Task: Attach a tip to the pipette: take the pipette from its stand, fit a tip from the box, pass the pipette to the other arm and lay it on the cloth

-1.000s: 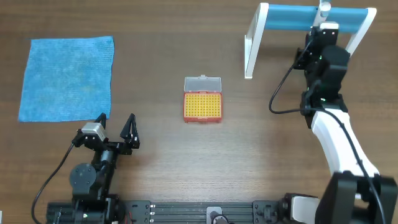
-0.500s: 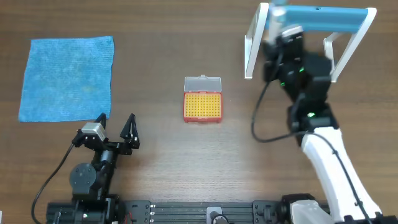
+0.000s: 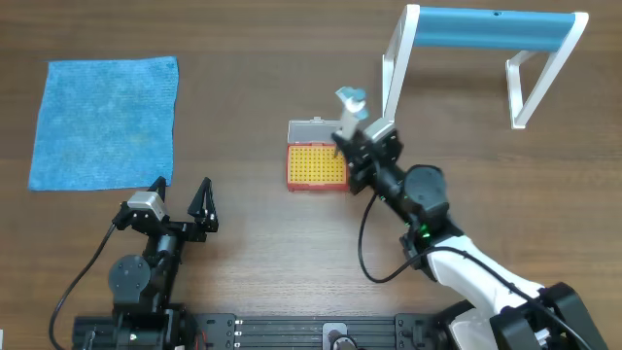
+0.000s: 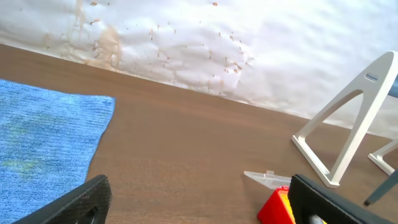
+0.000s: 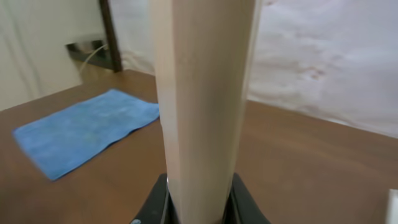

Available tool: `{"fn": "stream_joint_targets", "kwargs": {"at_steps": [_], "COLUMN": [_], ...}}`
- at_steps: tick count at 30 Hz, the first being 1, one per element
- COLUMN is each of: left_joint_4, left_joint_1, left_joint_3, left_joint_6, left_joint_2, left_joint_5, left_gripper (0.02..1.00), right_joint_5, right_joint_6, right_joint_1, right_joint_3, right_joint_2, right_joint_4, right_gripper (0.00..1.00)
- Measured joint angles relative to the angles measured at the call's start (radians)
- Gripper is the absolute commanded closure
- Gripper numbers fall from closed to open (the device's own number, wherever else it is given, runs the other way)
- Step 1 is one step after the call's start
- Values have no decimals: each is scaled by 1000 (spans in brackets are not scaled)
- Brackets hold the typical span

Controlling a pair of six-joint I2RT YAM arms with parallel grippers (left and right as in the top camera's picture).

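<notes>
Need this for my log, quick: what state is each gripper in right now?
Left gripper: open, holding nothing.
Right gripper: shut on the pipette.

Blue cloth [image 3: 104, 122]; red tip box [image 3: 317, 188], yellow tips [image 3: 317, 163]; white-blue stand [image 3: 486, 29]; cream pipette [image 5: 202, 93].

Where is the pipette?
The pipette sits in the right pincer near the top view's middle, by the box's right edge.

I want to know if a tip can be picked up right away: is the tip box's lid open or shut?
Open. The clear lid is folded back behind the tip box, leaving the yellow tips uncovered.
</notes>
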Motion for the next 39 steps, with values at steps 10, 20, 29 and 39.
{"fn": "stream_joint_targets", "kwargs": {"at_steps": [10,20,29,39], "left_joint_4": [0,0,0,0], "left_joint_1": [0,0,0,0], "left_joint_3": [0,0,0,0], "left_joint_6": [0,0,0,0], "left_joint_2": [0,0,0,0], "left_joint_5": [0,0,0,0], "left_gripper": [97,97,97,97], "right_joint_5": [1,5,5,40], "right_joint_6": [-63,-98,-98,-159], "right_joint_1": [90,90,90,90], "right_joint_3": [28,65,66,67], "right_joint_2": [114,117,134,242], "right_joint_4": [-14,16,24,125], "right_gripper": [930,930,930,930]}}
